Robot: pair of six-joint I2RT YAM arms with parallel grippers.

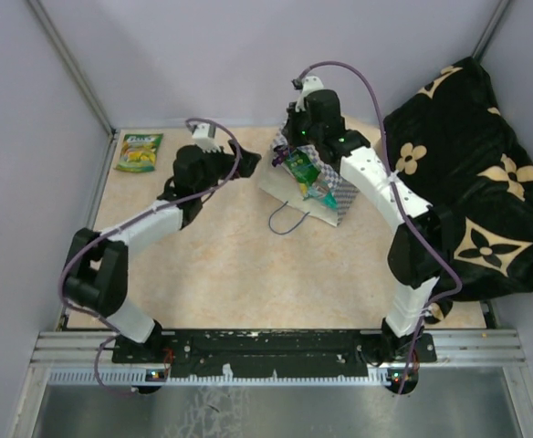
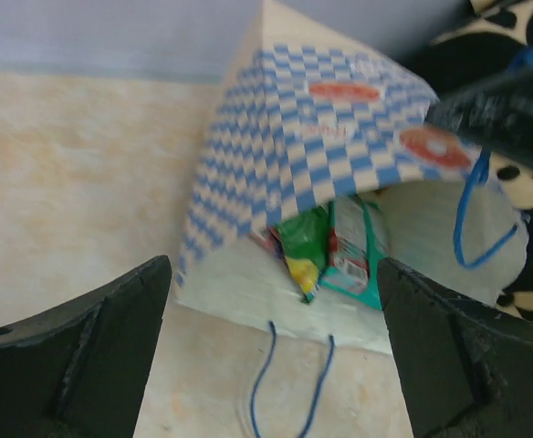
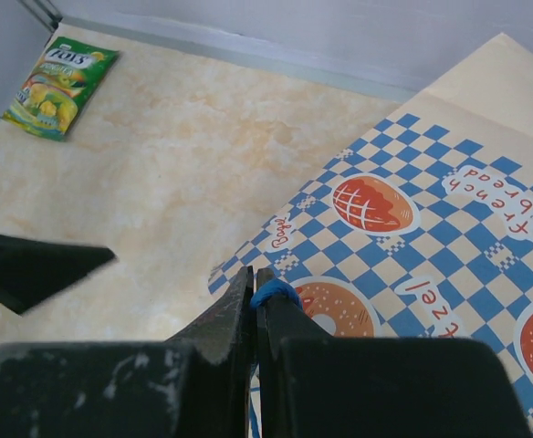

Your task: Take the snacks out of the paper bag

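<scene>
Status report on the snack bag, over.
Left gripper open at paper bag mouth. Right gripper shut on blue handle. Green pouch, teal pouch inside, another pouch out. Nothing blocking.

Pale grey walls (image 1: 203, 55) enclose beige marbled desk (image 1: 239, 265); black floral cloth (image 1: 467, 182) heaped right of the right tool (image 3: 254, 283). Lighting even.

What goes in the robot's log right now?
left tool open at paper bag mouth | right tool shut on blue handle | inside: green pouch, teal pouch | out: yellow-green pouch
</scene>
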